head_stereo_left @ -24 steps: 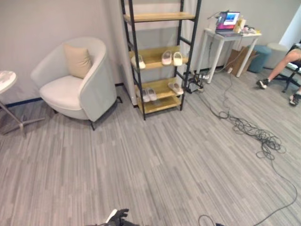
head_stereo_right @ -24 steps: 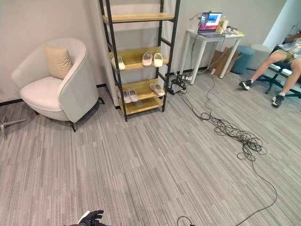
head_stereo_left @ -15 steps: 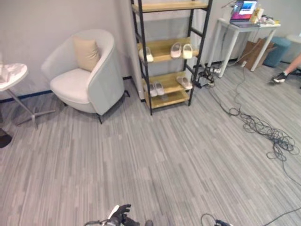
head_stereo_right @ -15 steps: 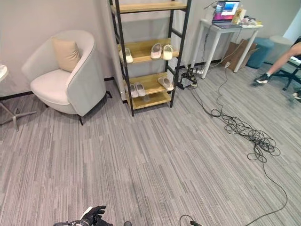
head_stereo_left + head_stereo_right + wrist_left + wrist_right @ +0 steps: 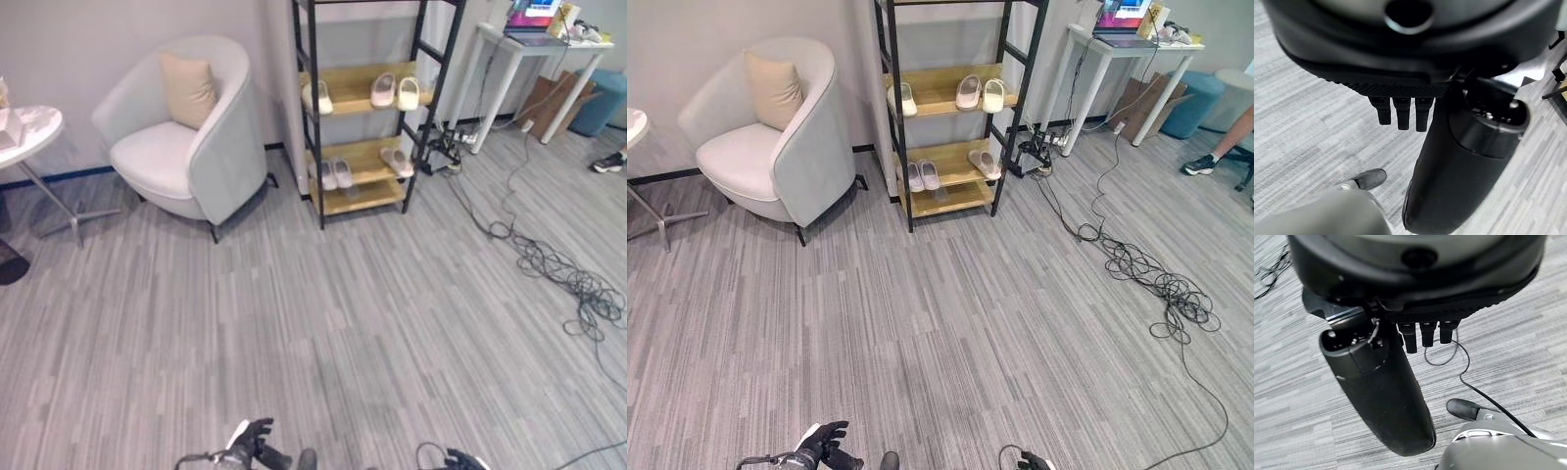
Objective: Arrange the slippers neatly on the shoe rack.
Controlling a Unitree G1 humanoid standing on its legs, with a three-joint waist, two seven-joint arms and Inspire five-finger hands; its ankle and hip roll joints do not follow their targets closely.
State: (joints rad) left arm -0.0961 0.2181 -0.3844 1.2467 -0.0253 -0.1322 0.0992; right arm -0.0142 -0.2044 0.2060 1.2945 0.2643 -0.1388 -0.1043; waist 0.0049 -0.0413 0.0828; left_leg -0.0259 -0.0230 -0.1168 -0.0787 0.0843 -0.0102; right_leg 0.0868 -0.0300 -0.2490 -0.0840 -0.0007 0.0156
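Note:
The black-framed shoe rack [image 5: 373, 108] with wooden shelves stands against the far wall. Its middle shelf carries a single pale slipper [image 5: 316, 96] at the left and a pair [image 5: 395, 91] at the right. One shelf lower lie a pair [image 5: 336, 174] and a single slipper [image 5: 397, 162]. My left hand [image 5: 250, 451] hangs low at the near edge, far from the rack, its fingers [image 5: 1400, 112] straight and empty over the floor. My right hand [image 5: 1030, 460] hangs low too, with relaxed fingers [image 5: 1425, 337] holding nothing.
A white armchair [image 5: 186, 147] with a beige cushion sits left of the rack, and a round side table [image 5: 24, 132] stands further left. A white desk [image 5: 529, 44] with a laptop is at the right. Tangled cables [image 5: 573, 284] lie on the floor. A person's shoe [image 5: 609, 162] shows far right.
The camera has moved: the whole scene has shifted and the rack now sits higher and further right in the picture. Both hands keep hanging empty.

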